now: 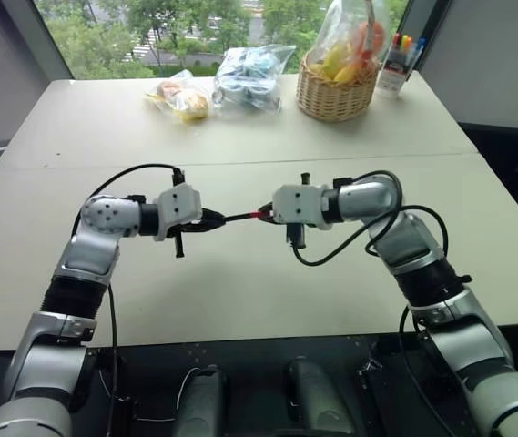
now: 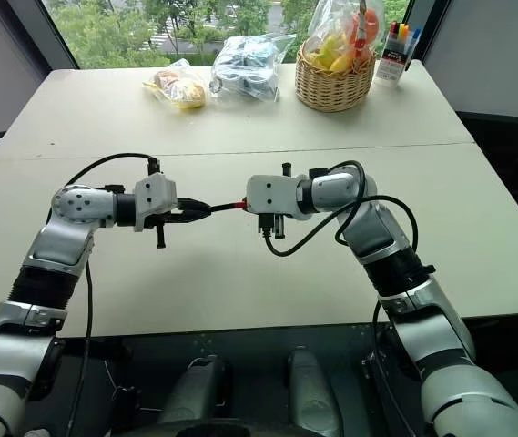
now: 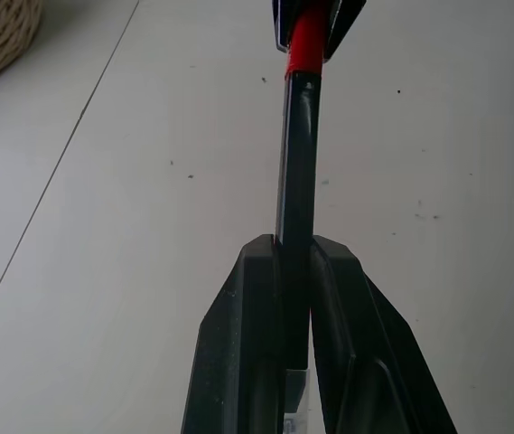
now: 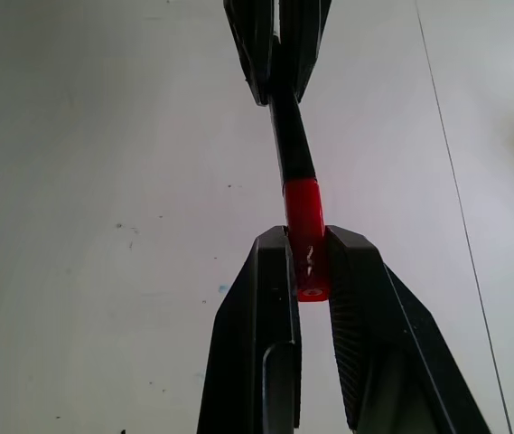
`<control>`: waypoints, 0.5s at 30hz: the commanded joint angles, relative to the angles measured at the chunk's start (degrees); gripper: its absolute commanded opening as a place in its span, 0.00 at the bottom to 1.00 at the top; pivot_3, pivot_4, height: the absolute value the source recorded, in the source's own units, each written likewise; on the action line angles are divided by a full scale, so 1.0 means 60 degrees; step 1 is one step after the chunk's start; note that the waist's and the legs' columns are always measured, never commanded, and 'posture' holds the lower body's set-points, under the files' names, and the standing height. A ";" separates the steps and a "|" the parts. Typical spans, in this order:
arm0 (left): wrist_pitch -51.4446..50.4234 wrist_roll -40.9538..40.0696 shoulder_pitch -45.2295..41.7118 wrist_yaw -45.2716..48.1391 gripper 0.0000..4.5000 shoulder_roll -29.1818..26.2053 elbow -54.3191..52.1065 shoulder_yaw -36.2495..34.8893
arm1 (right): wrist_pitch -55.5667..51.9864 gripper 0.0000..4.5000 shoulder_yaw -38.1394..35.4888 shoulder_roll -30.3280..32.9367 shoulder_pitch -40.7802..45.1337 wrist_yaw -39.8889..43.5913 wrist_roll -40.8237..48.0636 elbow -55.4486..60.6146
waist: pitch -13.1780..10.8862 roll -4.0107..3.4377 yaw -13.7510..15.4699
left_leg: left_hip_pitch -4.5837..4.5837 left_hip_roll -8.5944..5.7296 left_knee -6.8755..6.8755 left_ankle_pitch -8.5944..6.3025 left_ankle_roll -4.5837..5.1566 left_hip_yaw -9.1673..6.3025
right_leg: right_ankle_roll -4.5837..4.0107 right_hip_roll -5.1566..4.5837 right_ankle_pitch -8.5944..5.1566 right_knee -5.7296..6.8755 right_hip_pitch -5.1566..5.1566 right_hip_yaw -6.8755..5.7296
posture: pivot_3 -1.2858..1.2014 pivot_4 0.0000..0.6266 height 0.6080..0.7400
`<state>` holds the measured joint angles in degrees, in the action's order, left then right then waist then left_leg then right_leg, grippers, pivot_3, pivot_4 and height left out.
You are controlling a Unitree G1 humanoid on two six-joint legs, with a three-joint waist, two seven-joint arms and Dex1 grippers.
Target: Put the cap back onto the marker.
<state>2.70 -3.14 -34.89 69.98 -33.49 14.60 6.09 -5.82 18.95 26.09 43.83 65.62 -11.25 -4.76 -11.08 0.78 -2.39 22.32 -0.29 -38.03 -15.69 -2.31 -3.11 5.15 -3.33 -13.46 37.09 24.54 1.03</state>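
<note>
Right wrist view shows my right gripper [image 4: 309, 262] clamped on the cap [image 4: 304, 237], its red body pinched between my two black fingers [image 4: 261, 298]. The cap sits on the end of the marker [image 4: 290, 136], whose black barrel runs straight away from it into my left gripper [image 3: 294, 262], which is closed tight around the barrel's other end. Both of my arms meet above the middle of the table [image 1: 240, 282], holding the marker roughly level in the air between them, clear of the tabletop. Along the far edge of the table stand a wicker basket [image 1: 336, 91] of bagged items, two plastic bags [image 1: 249, 77] and a cup of coloured markers [image 1: 395, 59] at the far right corner.
</note>
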 commanded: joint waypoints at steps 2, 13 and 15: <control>0.0516 -0.1070 -0.0592 -0.0117 0.00 0.0562 -0.1640 -0.0157 | 0.0391 0.08 0.1105 -0.0507 -0.0224 0.0619 0.0283 0.0085 | 0.0000 0.0000 0.0000 | 0.0000 0.0000 0.0000 0.0000 0.0000 0.0000 | 0.0000 0.0000 0.0000 0.0000 0.0000 0.0000 | 0.52 0.24 1.00; 0.0475 -0.0985 -0.0250 -0.0104 0.00 0.0428 -0.1886 -0.0216 | 0.0543 0.08 0.0911 -0.0412 -0.0171 0.0730 0.0207 -0.0106 | 0.0000 0.0000 0.0001 | 0.0000 0.0000 0.0000 0.0000 0.0000 -0.0001 | 0.0000 0.0000 0.0000 0.0000 0.0000 0.0000 | 0.52 0.24 1.00; 0.0403 -0.0962 -0.0138 -0.0195 0.00 0.0405 -0.1961 -0.0263 | 0.0616 0.08 0.0852 -0.0352 -0.0164 0.0721 0.0173 -0.0194 | 0.0000 0.0000 -0.0001 | 0.0000 0.0000 0.0000 0.0000 0.0000 -0.0001 | 0.0000 0.0000 0.0000 0.0000 0.0000 0.0000 | 0.52 0.24 1.00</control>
<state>2.70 -3.13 -32.26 70.68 -33.71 11.40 6.00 -3.75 18.95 26.17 43.56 68.37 -11.22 -6.11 -11.08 0.78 -2.40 22.32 -0.28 -38.03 -15.69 -2.31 -3.12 5.15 -3.33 -13.46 37.09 24.54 1.03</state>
